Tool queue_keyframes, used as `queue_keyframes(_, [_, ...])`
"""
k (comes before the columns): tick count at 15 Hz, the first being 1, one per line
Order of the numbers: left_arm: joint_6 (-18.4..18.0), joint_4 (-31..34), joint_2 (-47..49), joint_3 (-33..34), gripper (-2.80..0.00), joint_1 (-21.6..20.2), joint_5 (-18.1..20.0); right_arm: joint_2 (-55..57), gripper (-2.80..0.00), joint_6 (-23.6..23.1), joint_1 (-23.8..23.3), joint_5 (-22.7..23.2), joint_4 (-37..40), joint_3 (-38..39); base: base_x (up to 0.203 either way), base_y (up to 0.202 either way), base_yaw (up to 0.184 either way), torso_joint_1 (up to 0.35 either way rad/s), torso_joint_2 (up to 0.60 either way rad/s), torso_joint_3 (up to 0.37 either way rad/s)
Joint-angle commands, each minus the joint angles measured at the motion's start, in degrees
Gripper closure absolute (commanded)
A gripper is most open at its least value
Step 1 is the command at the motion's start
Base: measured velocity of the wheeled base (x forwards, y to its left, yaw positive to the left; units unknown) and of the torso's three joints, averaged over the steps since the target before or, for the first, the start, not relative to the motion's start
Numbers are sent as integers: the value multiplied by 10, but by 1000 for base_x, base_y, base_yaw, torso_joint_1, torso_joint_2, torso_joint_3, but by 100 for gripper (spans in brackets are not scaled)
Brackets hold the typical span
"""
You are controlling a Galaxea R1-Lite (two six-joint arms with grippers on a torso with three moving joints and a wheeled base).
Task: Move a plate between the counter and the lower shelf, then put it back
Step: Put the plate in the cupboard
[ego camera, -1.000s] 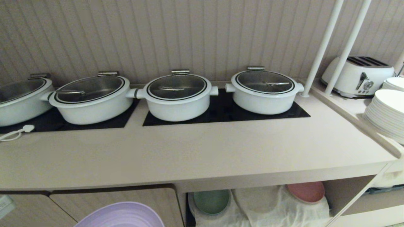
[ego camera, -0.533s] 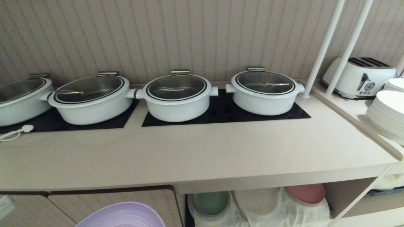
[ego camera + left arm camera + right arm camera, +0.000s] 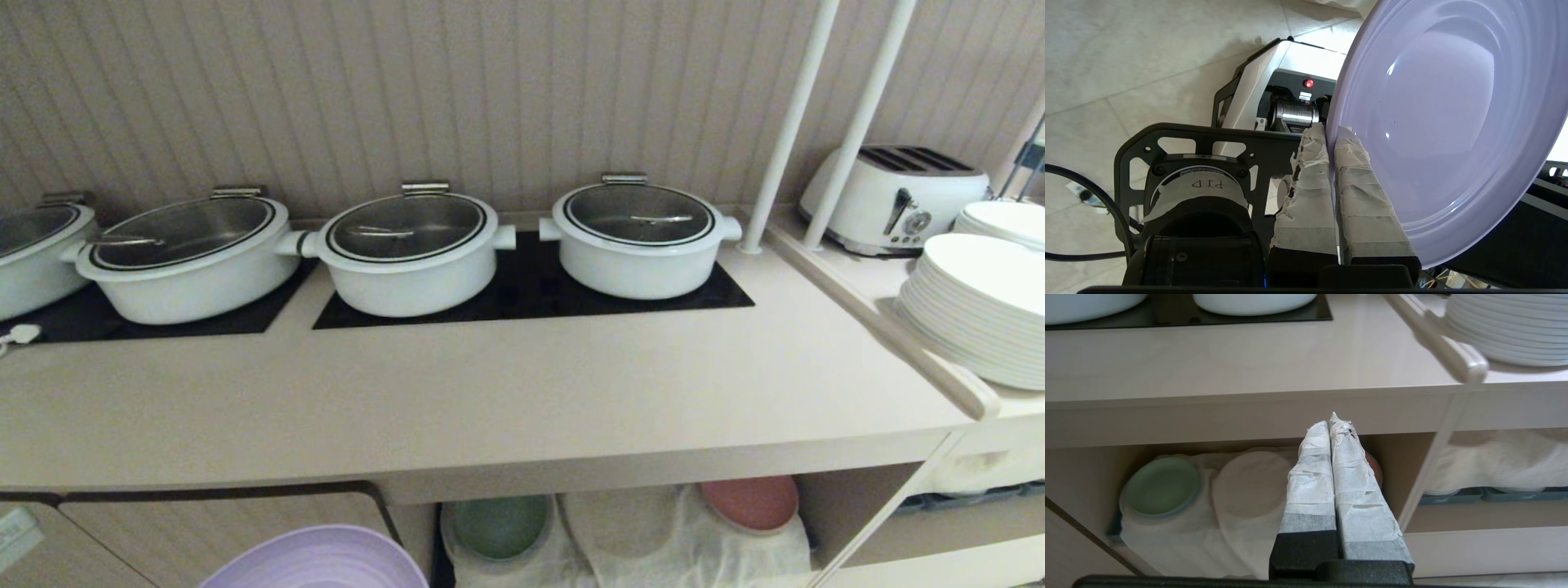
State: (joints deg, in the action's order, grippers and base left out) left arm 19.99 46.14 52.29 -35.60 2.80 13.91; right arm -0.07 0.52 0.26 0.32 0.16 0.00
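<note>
Plate [image 3: 1437,122]: lavender, held tilted below the tabletop [image 3: 506,392] front edge, off to the left of the lower shelf [image 3: 849,506]; left gripper [image 3: 1331,139] fingers clenched on its rim, one pad each face; rim pinch looks right; plate judged stiff, light, smooth, so may slip or swing from a single edge hold; keep it slow. Right gripper [image 3: 1331,424] fingers pressed together, empty, facing the shelf. Counts: one purple plate, one green plate [image 3: 500,527] and one pink plate [image 3: 749,502] on the shelf's white cloth [image 3: 645,539]; four white pots [image 3: 404,253]; one toaster [image 3: 894,200]; two stacks of white plates [image 3: 976,306].
</note>
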Motion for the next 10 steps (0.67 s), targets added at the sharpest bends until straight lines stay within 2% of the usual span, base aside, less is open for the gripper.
queue_keyframes(1, [1, 3, 1, 0, 0, 0, 1, 1, 0, 0, 1, 0, 0, 0, 0, -197, 0, 2, 3, -10])
queue_keyframes(10, [1, 3, 1, -3, 0, 0, 1, 1, 0, 0, 0, 0, 0, 0, 0, -194, 0, 4, 2, 1])
